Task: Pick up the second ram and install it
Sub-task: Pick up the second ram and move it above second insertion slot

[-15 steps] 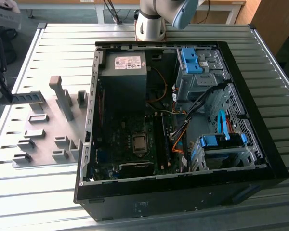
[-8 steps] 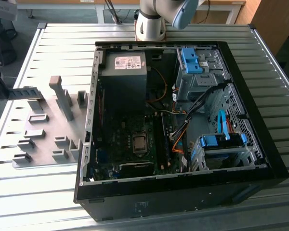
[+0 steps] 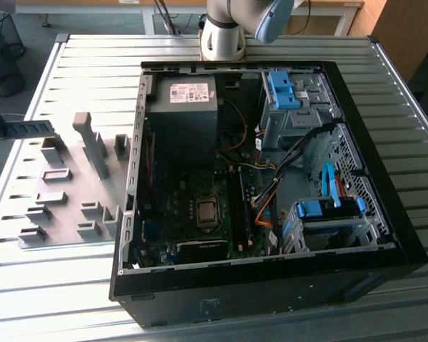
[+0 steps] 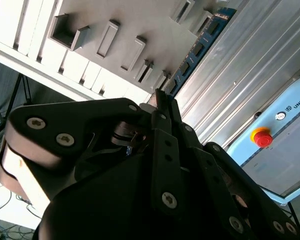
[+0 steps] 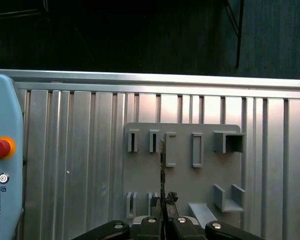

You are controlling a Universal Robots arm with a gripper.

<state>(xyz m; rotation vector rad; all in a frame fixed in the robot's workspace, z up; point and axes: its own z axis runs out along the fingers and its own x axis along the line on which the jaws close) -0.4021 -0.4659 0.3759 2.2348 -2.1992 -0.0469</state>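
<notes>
The second ram [image 4: 202, 42] is a blue-green board with dark chips, and it sticks out from between my fingertips. My gripper [image 4: 162, 100] is shut on one end of it. In the first wrist view the ram [image 5: 162, 170] shows edge-on as a thin dark line above the grey fixture plate [image 5: 205, 175], with my gripper [image 5: 163, 202] closed around it. In the exterior view the ram [image 3: 28, 129] hangs level at the far left, over the far left corner of the fixture plate [image 3: 71, 185]. The open computer case [image 3: 357, 214] lies to the exterior view's right, with long memory slots [image 3: 240, 206] beside the processor socket.
The slatted aluminium table [image 3: 93, 57] carries the fixture plate and the case. Grey upright blocks [image 3: 93, 142] rise from the plate. A pale blue pendant with a red stop button [image 5: 0, 148] lies on the table near the ram. The arm's base [image 3: 225, 32] stands behind the case.
</notes>
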